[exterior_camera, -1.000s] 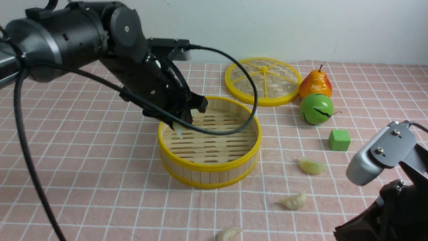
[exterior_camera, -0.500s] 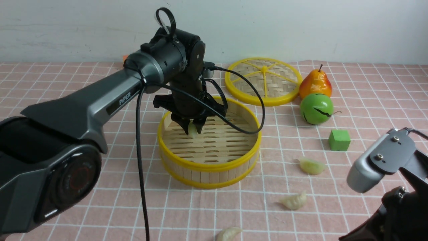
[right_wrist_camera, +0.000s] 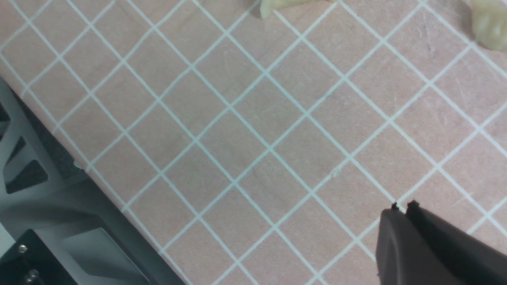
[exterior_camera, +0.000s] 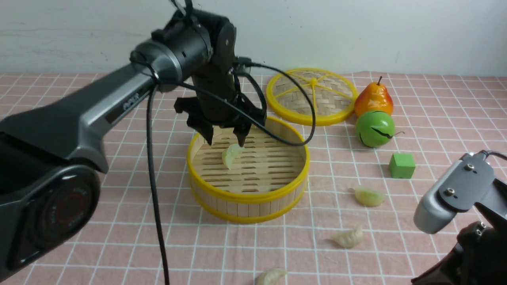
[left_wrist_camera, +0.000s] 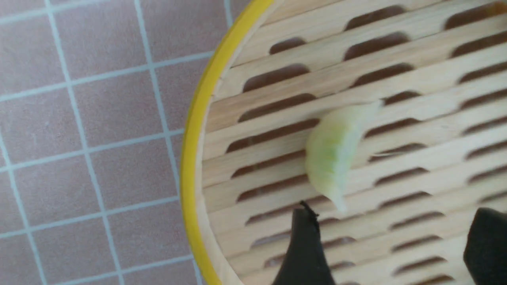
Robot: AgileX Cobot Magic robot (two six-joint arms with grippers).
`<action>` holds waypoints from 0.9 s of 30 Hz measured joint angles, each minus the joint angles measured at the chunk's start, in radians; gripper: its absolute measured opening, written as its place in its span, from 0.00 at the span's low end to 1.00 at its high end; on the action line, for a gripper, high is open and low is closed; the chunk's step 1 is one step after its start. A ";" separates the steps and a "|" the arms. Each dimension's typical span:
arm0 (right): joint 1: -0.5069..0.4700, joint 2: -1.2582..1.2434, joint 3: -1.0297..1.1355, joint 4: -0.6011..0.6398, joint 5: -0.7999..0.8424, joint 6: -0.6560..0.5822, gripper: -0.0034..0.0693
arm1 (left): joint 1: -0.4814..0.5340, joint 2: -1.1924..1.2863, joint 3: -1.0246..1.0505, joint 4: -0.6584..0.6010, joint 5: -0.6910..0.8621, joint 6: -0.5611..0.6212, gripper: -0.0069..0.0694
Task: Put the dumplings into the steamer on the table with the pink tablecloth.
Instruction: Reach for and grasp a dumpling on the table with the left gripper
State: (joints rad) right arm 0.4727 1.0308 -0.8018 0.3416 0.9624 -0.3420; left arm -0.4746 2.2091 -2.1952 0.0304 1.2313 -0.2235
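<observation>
Left tool (exterior_camera: 225,138): fingers apart, above dumpling (exterior_camera: 231,155), which lies on slats inside steamer (exterior_camera: 248,198). Right tool (right_wrist_camera: 404,208): fingers together. Judgement: lift left tool straight up, fingers wide, clear of rim, before turning to dumplings on cloth (exterior_camera: 130,237).

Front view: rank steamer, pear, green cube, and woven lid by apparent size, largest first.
1. Steamer
2. Woven lid
3. Pear
4. Green cube

The lid and pear lie farther off than the steamer, so this is apparent size only.
</observation>
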 joint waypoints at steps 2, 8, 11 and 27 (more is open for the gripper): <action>0.000 -0.003 0.000 -0.024 0.000 0.022 0.08 | -0.022 -0.069 0.042 -0.012 0.000 0.012 0.74; 0.000 -0.063 0.000 -0.152 -0.001 0.178 0.09 | -0.163 -0.278 0.364 -0.030 -0.001 0.032 0.72; 0.000 -0.117 0.000 -0.204 -0.001 0.255 0.10 | -0.238 -0.314 0.537 -0.030 -0.001 0.035 0.72; 0.000 -0.310 -0.001 -0.229 0.089 0.307 0.11 | -0.348 -0.215 0.810 -0.039 -0.326 -0.007 0.70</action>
State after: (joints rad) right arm 0.4727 0.7213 -0.8027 0.1125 1.0513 -0.0350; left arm -0.8224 1.9938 -1.3849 -0.0086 0.9050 -0.2301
